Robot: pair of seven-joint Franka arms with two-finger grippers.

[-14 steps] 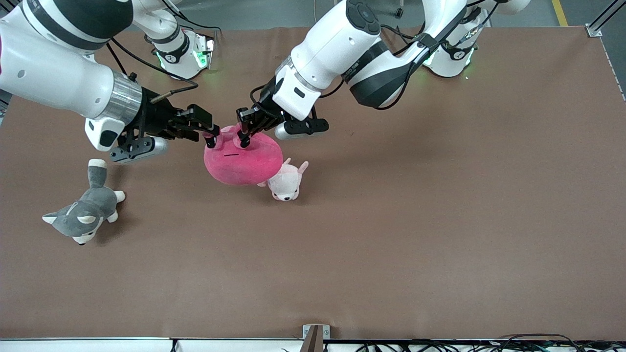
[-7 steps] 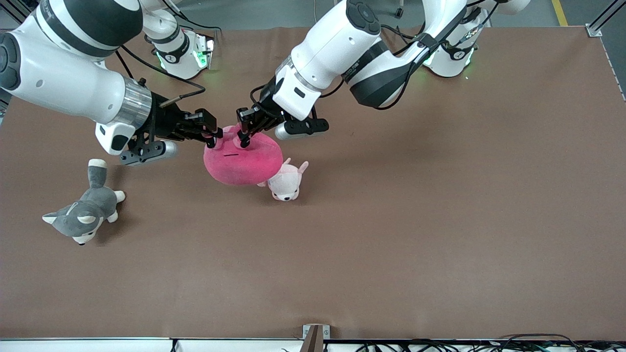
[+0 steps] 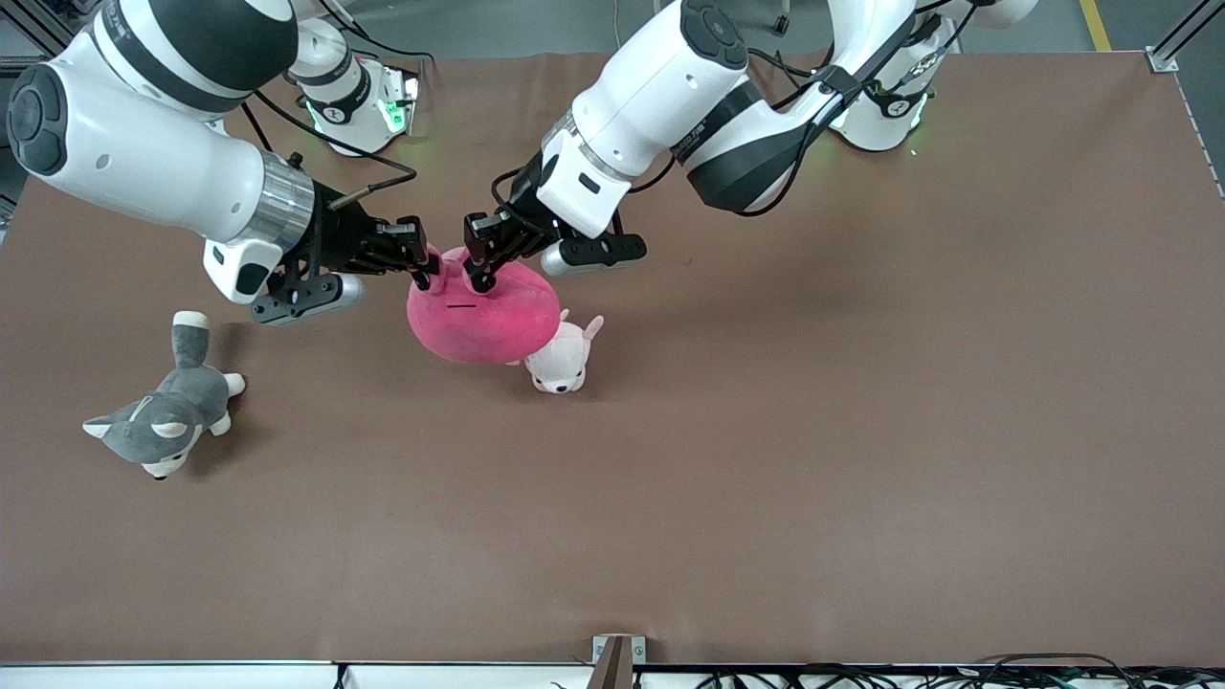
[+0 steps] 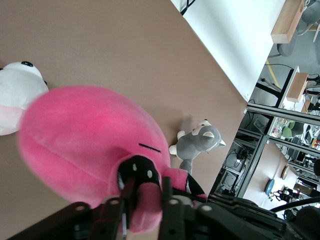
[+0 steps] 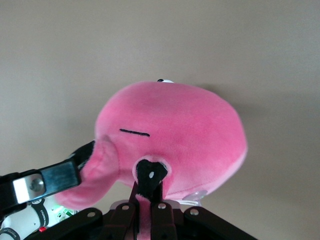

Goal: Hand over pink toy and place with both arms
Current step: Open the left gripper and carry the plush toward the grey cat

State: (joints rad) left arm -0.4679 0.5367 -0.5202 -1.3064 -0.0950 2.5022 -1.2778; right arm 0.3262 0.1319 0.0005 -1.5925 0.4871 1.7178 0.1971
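Note:
The pink toy hangs between both grippers, well above the brown table, over the small pale plush. My left gripper is shut on one of its ears, which shows between the fingers in the left wrist view. My right gripper is shut on the other ear, pinched tight in the right wrist view. The toy's round body fills both wrist views, with its line mouth showing. The left gripper's finger also shows in the right wrist view, holding its ear.
A small pale pink-and-white plush lies on the table, partly under the pink toy, on the side nearer the front camera. A grey-and-white plush dog lies toward the right arm's end of the table.
My right gripper has moved in toward the pink toy and closed on its ear. The toy has shifted slightly toward the left arm's end. The left gripper has kept its hold.

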